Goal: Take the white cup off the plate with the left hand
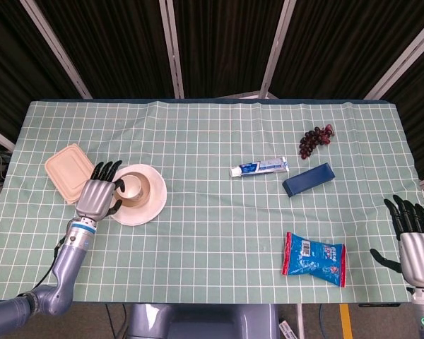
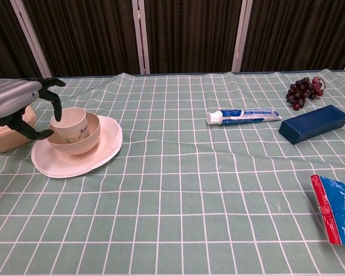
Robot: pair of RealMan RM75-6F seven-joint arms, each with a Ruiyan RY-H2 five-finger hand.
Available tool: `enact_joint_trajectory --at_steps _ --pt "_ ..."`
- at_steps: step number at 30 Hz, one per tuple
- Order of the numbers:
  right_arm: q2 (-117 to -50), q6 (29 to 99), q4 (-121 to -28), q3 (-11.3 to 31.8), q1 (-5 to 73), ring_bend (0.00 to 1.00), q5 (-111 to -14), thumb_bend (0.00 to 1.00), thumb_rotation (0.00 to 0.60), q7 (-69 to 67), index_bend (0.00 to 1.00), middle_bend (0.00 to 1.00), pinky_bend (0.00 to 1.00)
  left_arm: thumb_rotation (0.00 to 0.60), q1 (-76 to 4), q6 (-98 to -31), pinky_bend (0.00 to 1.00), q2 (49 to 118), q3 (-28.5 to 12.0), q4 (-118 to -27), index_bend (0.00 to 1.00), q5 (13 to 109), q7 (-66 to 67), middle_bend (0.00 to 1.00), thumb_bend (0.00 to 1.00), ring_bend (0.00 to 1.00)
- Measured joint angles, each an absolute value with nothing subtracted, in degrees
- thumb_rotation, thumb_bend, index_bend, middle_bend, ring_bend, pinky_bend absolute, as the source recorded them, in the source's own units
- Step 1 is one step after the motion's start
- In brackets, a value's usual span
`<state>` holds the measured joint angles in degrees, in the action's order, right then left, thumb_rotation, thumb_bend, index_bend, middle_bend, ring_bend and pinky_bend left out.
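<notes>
Sitting on a pale plate (image 2: 106, 146) at the table's left end: a tan bowl (image 2: 91, 137), w/ the white cup (image 2: 70, 123) standing upright inside it. Cup not yet off the plate.

Left hand (image 1: 97, 194) is at the cup's left side, fingers (image 2: 53, 99) curled over the rim from above, thumb low against the bowl's near-left wall. Fingers part-closed around the cup; whether they actually grip it I cannot tell, contact is hidden in the head view and unclear in the chest view. A beige lidded food box (image 1: 68, 171) lies just beside the hand, on its far-left side, touching or nearly touching the plate edge.

Right hand (image 1: 414, 236) is at the table's near-right corner, well apart from everything else, fingers spread and straight, holding nothing.

Surface: table (image 1: 212, 233) covered w/ a pale green cloth in a white grid; some wrinkles along the far edge and mid-table.

Other items, right half: toothpaste tube (image 2: 244, 116) lying flat approx. centre; dark blue box (image 2: 313, 123) near it to the right; bunch of dark grapes (image 2: 303, 92) beyond the box toward the far edge; red-and-blue snack bag (image 1: 314, 258) nearer the front edge.

Room: black curtain (image 2: 190, 34) behind the table, w/ pale metal frame bars (image 2: 139, 37) running across it.
</notes>
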<state>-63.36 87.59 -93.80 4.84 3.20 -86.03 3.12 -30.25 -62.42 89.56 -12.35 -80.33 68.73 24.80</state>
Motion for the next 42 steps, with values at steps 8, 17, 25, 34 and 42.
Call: enact_joint_trajectory --at_steps 8,17,25,34,42 --pt "-63.33 87.28 -94.06 4.65 3.25 0.0 -86.11 0.04 0.6 3.07 0.03 0.0 0.0 0.6 -31.72 -60.99 0.0 90.9 -11.84 -78.18 0.5 66.7 26.39 0.0 0.39 0.0" --pt "-63.26 87.03 -93.79 4.82 3.35 0.0 -85.78 0.04 0.6 2.49 0.03 0.0 0.0 0.6 -32.62 -62.1 0.0 92.29 -11.27 -77.64 0.55 67.04 26.39 0.0 0.61 0.0" --pt "-63.37 87.02 -93.74 4.74 3.4 0.0 -85.99 0.04 0.6 2.54 0.03 0.0 0.0 0.6 -32.03 -63.93 0.0 90.32 -10.56 -81.11 0.56 68.6 26.0 0.0 0.65 0.0" --pt "-63.41 87.99 -94.27 4.58 3.12 0.0 -86.77 0.04 0.6 3.45 0.03 0.0 0.0 0.6 -30.46 -68.46 0.0 86.18 -8.53 -88.41 0.57 75.92 22.95 0.0 0.65 0.0" --pt "-63.39 89.35 -94.6 5.09 2.59 0.0 -86.44 0.04 0.6 3.85 0.03 0.0 0.0 0.6 -29.68 -73.05 0.0 85.27 -5.76 -92.38 0.57 86.04 19.04 0.0 0.65 0.0"
